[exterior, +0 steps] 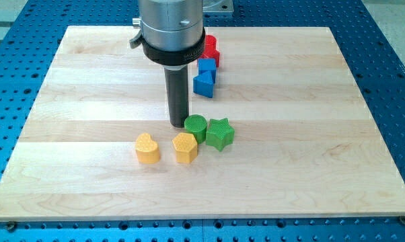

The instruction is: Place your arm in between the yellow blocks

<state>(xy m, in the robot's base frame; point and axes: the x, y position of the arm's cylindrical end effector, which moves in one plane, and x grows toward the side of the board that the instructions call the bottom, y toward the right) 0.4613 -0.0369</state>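
A yellow heart block (147, 148) lies below the board's middle, towards the view's left. A yellow hexagon block (185, 147) lies just to its right, with a small gap between them. My tip (178, 123) rests on the board above that gap, closer to the hexagon and a short way above it. A green round block (196, 126) sits right beside my tip on its right, touching the yellow hexagon's upper right. A green star block (220, 133) lies against the green round block's right side.
Two blue blocks (205, 76) lie right of the rod near the view's top. Red blocks (211, 51) sit just above them, partly hidden by the arm's body (171, 30). The wooden board (310, 134) sits on a blue perforated table.
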